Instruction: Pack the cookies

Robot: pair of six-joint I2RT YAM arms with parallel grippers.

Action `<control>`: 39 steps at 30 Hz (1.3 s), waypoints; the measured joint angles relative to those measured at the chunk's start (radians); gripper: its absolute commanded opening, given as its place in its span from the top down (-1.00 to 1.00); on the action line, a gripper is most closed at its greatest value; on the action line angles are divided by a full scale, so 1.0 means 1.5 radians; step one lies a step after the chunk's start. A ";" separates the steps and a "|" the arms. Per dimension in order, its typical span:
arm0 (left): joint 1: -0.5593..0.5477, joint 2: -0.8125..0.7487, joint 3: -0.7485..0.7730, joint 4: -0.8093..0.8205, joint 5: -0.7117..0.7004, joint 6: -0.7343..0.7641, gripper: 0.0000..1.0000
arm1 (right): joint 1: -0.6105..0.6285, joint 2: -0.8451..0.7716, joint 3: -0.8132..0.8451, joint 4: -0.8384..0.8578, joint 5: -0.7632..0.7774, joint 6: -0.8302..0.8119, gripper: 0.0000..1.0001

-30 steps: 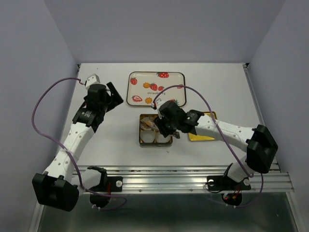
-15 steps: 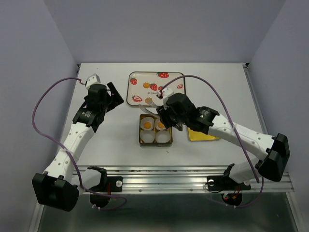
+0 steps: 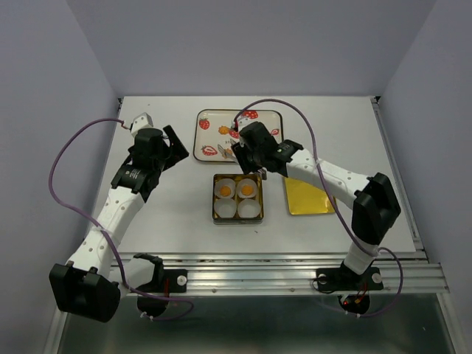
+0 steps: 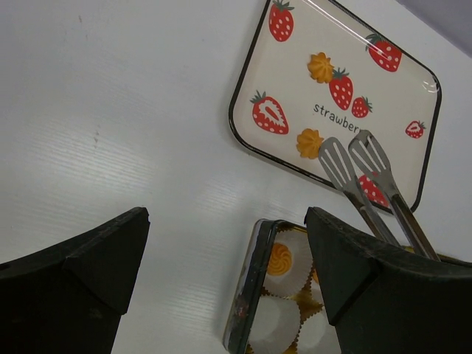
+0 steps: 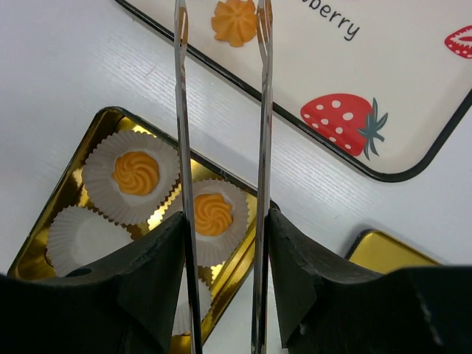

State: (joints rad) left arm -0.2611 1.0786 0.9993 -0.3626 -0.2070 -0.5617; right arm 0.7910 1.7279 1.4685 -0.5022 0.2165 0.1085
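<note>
Two orange-yellow cookies (image 3: 225, 130) (image 3: 227, 153) lie on the strawberry tray (image 3: 198, 140). Two more sit in the back paper cups (image 3: 224, 191) (image 3: 247, 190) of the gold tin (image 3: 214, 210). My right gripper (image 3: 247, 151) is shut on metal tongs (image 5: 182, 110). The tong blades stand apart and empty, one on each side of the nearer tray cookie (image 5: 234, 21), which also shows in the left wrist view (image 4: 310, 142) beside the blades (image 4: 354, 158). My left gripper (image 3: 173, 144) is open and empty, left of the tray.
The tin's two front paper cups (image 3: 237, 209) hold nothing. The gold lid (image 3: 306, 195) lies right of the tin, under the right arm. Red strawberries are printed on the tray. A rail runs along the table's near edge.
My right gripper has moved back from over the tin to the tray's front edge. A second cookie was already in the tin's back right cup. The left arm has not moved.
</note>
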 measured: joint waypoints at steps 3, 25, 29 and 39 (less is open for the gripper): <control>0.000 0.003 0.000 0.001 -0.002 0.000 -0.98 | -0.003 0.034 0.017 0.000 0.003 0.000 -0.05; 0.000 0.025 0.000 0.010 -0.002 0.000 -0.98 | -0.008 0.122 0.064 0.001 0.020 -0.002 -0.09; 0.000 0.026 0.000 0.010 -0.002 0.000 -0.98 | -0.008 0.136 0.066 0.000 0.021 -0.003 -0.10; 0.000 0.027 0.000 0.015 -0.002 0.000 -0.98 | -0.008 0.138 0.073 -0.004 0.024 -0.003 0.02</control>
State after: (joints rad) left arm -0.2611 1.1187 0.9989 -0.3401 -0.2100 -0.5617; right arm 0.7784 1.9347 1.5780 -0.5087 0.2527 0.1040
